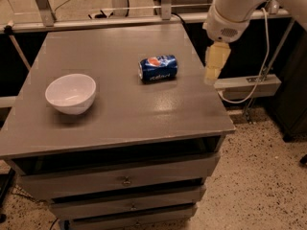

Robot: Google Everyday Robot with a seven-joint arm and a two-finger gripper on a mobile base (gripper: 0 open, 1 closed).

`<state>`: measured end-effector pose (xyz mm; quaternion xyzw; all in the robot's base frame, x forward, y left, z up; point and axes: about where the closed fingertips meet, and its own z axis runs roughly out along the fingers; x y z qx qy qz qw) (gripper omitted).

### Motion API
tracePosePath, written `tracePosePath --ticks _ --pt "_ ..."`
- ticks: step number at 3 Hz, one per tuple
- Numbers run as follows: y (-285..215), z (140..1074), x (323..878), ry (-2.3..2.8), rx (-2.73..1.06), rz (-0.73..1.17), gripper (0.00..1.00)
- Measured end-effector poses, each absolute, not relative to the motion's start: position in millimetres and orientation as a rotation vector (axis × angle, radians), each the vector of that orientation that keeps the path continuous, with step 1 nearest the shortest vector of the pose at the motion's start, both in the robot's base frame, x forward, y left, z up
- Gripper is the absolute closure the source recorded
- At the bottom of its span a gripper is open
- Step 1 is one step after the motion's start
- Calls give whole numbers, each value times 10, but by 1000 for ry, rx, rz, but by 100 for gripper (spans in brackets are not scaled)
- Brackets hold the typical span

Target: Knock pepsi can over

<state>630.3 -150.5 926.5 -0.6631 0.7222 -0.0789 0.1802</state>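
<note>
**Item 1, pepsi can** [158, 68]: is lying on its side on the tabletop [144, 114], right of centre and toward the back, with its round logo facing up and forward. It is no longer needing a push, so the task is looking done.

**Item 2, gripper** [211, 78]: is hanging point-down over the tabletop's right edge, near the can but apart from it, touching nothing. Whether it is apart or together cannot be told. It is probably standing clear because the can is already down.

**Item 3, white bowl** [71, 92]: is sitting upright at the left, well apart from the can.

**Surface and room:** the grey tabletop is topping a cabinet of drawers [125, 180]. A speckled floor [259, 176] is showing at the right, with a cable [254, 87] trailing beside it.
</note>
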Motion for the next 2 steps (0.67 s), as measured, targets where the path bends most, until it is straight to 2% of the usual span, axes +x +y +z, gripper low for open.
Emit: tracePosePath --ticks 2 --pt "-2132 9237 6114 2127 -1712 -184 0"
